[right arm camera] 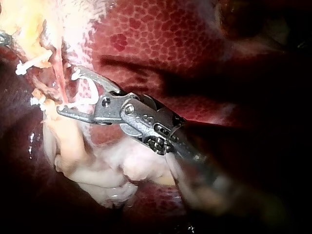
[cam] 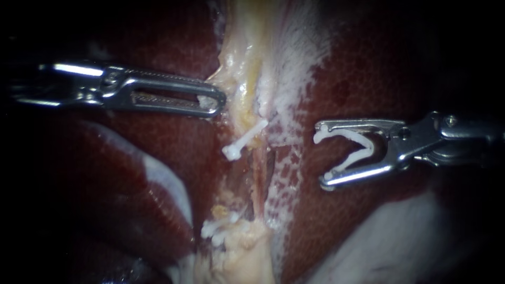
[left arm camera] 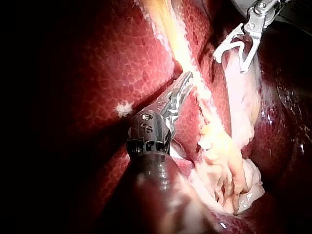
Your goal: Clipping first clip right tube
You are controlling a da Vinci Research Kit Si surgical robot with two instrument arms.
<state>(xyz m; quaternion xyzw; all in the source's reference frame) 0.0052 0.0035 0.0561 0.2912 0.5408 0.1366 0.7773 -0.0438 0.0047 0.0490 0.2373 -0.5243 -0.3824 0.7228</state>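
Note:
A thin reddish tube point(cam: 257, 176) runs down the pale strip of tissue point(cam: 243, 79) between the liver lobes. One white clip point(cam: 243, 140) lies across its upper part, and more white clips point(cam: 214, 228) sit lower down. My right instrument point(cam: 322, 156) stands to the right of the tube, apart from it. Its jaws are spread wide and carry an open white clip point(cam: 351, 149). In the right wrist view these jaws point(right arm camera: 68, 92) face the tube point(right arm camera: 60, 78). My left instrument point(cam: 212, 103) is shut on the edge of the pale tissue; its jaws point(left arm camera: 184, 84) lie together.
Dark red liver point(cam: 368, 68) surrounds the strip on both sides. A whitish film point(cam: 294, 63) covers the liver right of the strip. Pale fatty tissue point(cam: 244, 252) bunches at the lower end point(right arm camera: 73, 146).

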